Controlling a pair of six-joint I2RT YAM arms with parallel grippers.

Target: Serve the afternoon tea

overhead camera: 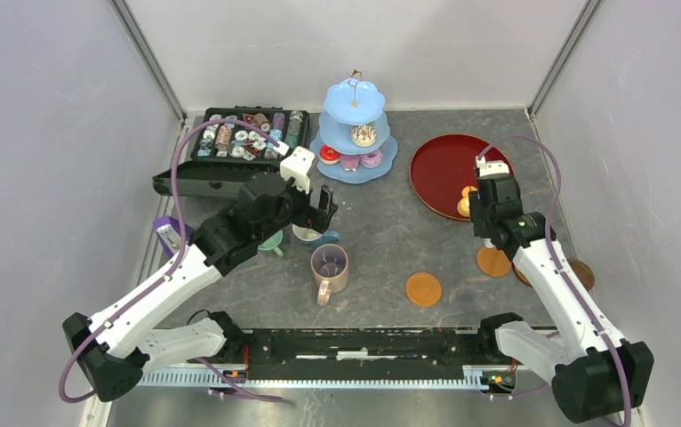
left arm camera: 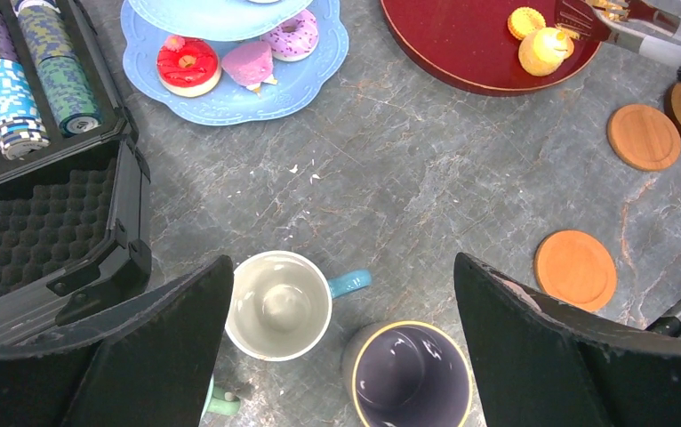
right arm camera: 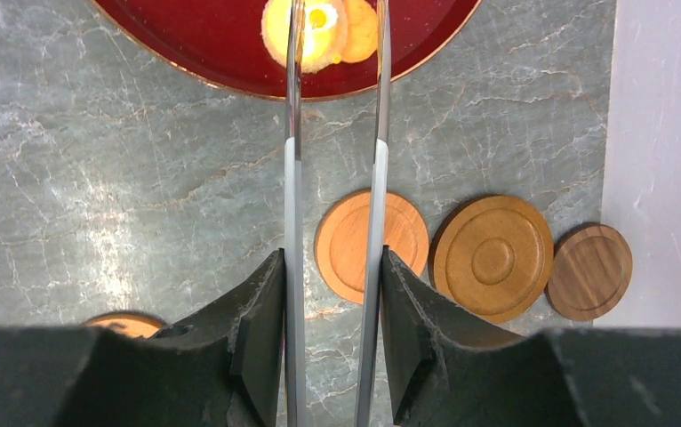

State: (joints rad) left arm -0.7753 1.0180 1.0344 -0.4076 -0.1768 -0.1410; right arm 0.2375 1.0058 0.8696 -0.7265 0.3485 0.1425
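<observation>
- Top view: left pincer (overhead camera: 324, 206) hovers over the mugs mid-table. The white mug with blue handle (overhead camera: 304, 233) is right below it, the mint green mug (overhead camera: 272, 242) mostly hidden by the arm, and the tall pink-purple mug (overhead camera: 329, 265) closer to the bases. At the back stands the pale-blue three-tier stand (overhead camera: 355, 133), with a round dark-red tray (overhead camera: 439, 169) to its right. The round wooden coasters (overhead camera: 423, 289) lie loose near the right arm, none under a mug yet.
- Left wrist view: left pincer wide open and empty, fingers either side of the white and pink-purple mugs, above them. My read: lining up a grab to move one onto a coaster. Both mugs are empty. The stand's bottom tier holds a red iced doughnut (left arm camera: 186, 67), a pink pastry (left arm camera: 248, 62) and a lilac doughnut (left arm camera: 291, 36). The open black foam-lined case (left arm camera: 52, 240) holds stacked chips.
- Right wrist view: right pincer (right arm camera: 332, 267) is clamped on both arms of the metal tongs (right arm camera: 292, 178), so its jaws stand partly apart. The tong tips reach over the tray to the yellow pastries (right arm camera: 319, 27); can't tell if one is pinched. Likely bound for the stand.
</observation>
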